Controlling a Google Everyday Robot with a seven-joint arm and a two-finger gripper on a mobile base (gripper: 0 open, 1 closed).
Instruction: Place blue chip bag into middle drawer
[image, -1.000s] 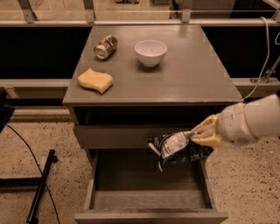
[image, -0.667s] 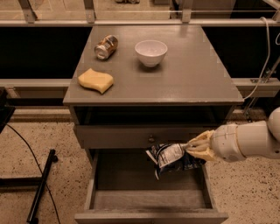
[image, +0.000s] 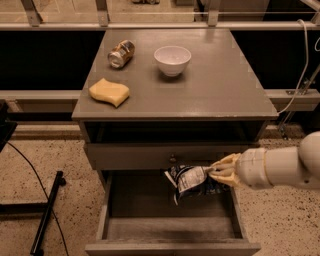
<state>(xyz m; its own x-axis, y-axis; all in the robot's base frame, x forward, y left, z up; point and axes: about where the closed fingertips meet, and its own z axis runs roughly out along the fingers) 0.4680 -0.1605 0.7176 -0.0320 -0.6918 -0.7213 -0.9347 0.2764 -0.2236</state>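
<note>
Under the tabletop (image: 220, 90) front edge, my gripper (image: 212, 172), clamping the blue chip bag (image: 190, 181), has sunk leftward over the middle drawer (image: 150, 220); release looks next.

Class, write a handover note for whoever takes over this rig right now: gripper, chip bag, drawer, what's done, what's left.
The gripper has its jaws shut on the blue chip bag, over the back right of the middle drawer.
The drawer is pulled open and its floor is bare.
Done: bag grasped and positioned over the drawer.
Left: lower the bag, open the jaws, withdraw.
</note>
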